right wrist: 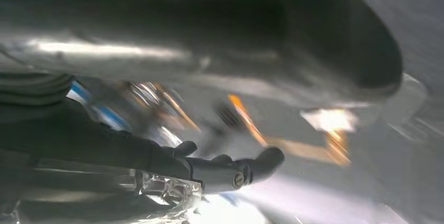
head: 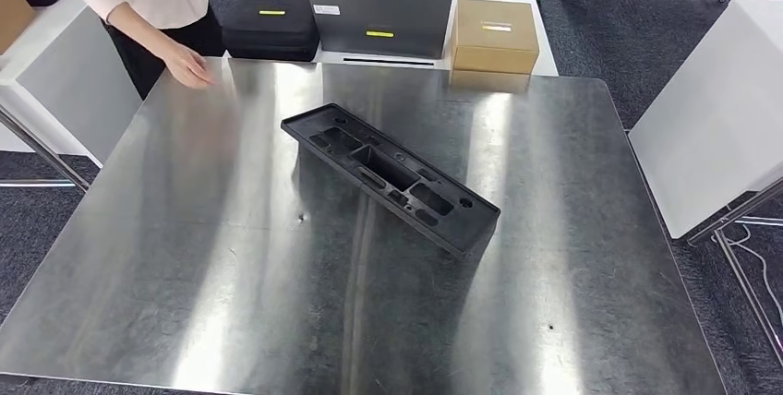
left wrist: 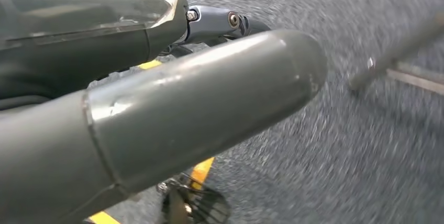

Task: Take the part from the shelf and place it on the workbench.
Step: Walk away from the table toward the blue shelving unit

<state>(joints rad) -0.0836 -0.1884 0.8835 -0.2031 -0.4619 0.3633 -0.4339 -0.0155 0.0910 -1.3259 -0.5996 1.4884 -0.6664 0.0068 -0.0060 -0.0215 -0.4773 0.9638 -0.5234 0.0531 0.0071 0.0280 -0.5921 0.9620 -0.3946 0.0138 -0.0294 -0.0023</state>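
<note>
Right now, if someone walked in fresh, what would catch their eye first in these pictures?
First, the long black part, lying at an angle near the middle of the shiny metal workbench. Next, a person's hand resting on the bench's far left corner. Behind the far edge stand a black case, a grey panel and a cardboard box.

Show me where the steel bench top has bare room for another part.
The workbench lies bare across the near strip in front of the black part, and on both sides of it. The part runs diagonally through the middle. The far left corner is crowded: a person's hand rests there.
</note>
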